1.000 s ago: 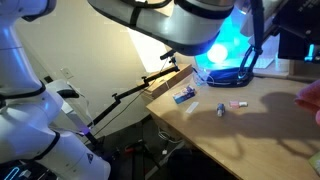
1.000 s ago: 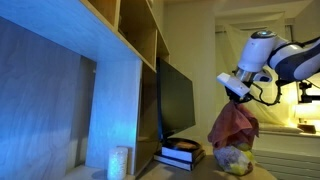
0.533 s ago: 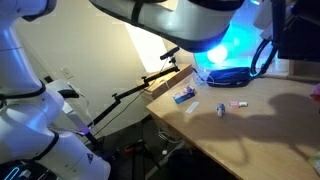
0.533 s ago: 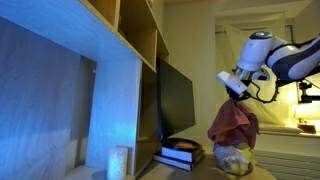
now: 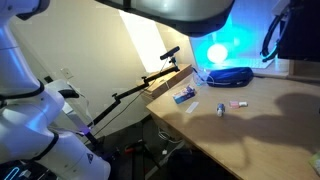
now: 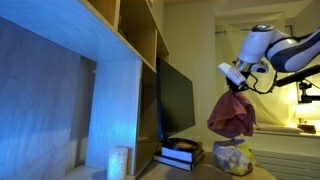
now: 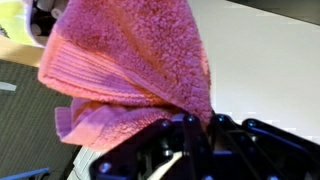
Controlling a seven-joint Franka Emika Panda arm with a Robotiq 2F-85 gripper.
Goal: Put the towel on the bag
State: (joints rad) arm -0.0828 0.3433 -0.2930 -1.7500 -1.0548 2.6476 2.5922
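Near on the left, a pale cylinder (image 6: 119, 162) stands by the wall. Farther along, a dark screen (image 6: 175, 100) rises over a flat stack (image 6: 182, 152). Beyond these, on the right, sits the bag (image 6: 233, 158). The towel (image 6: 232, 115) hangs bunched just above it, its top clamped in the tool (image 6: 237, 88). In the wrist view its salmon pile is pinched between the dark fingers (image 7: 185, 137).

In an exterior view, upper right, the arm (image 6: 283, 50) is white with rounded segments and dark joint bands; a black cable (image 6: 265, 88) loops alongside. The pincer (image 7: 200, 128) is black.
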